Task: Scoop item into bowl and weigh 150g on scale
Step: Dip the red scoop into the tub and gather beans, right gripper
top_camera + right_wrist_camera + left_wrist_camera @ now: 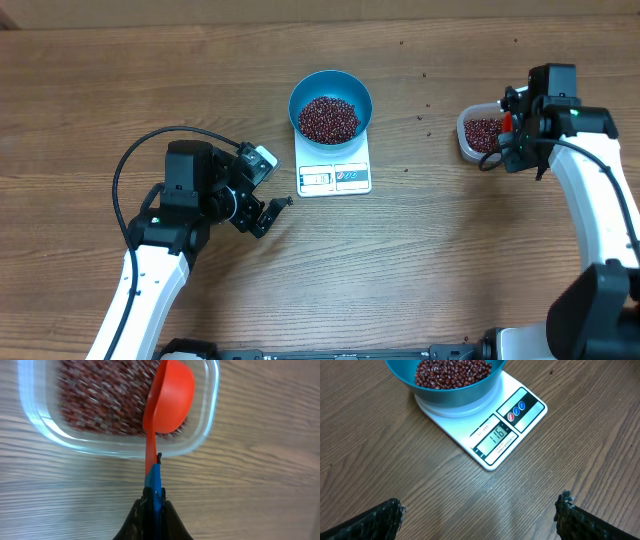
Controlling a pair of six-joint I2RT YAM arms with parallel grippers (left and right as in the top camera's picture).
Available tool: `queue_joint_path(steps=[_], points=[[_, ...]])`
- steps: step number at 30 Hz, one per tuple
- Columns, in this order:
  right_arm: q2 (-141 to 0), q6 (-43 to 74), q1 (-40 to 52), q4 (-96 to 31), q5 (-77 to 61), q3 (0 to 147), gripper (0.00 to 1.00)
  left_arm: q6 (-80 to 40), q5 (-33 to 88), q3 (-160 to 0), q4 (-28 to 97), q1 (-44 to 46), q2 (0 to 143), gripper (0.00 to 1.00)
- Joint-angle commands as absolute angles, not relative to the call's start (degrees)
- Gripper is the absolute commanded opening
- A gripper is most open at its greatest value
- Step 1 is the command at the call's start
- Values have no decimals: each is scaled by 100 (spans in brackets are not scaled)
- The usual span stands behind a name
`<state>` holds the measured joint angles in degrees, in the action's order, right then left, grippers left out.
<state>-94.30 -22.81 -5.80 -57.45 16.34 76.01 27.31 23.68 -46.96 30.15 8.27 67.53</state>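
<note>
At the right side of the table, the right gripper [153,493] has its jaws pressed together on the blue handle end of a red scoop [171,396]. The scoop's long axis runs straight out from the jaws, and its cup hangs over the near end of a clear tub [46,431] that holds the supply of beans [100,405].

The blue bowl [296,100] stands on the scale [335,178] at table centre, already part filled with beans. The display reads 116, so more is judged necessary.

Governing relation: the bowl lies to the left of the scoop, well apart, with bare table between. The carry is therefore a sideways traverse, handle roughly crosswise to the path; keep the cup level.

The left gripper [480,507] hovers just beside the scale with jaws spread wide and empty. It is the nearer arm, but only the right arm holds the tool.
</note>
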Motion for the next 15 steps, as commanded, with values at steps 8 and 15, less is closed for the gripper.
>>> queue_joint_path(steps=[8,15], points=[[-9850,-2150,-567,-5612,1734,7717,4,2676,2353,-4700,3000,829,6751,100],[-9850,-2611,-434,-5927,923,7717,4,2676,2353,-4700,3000,829,6751,100]])
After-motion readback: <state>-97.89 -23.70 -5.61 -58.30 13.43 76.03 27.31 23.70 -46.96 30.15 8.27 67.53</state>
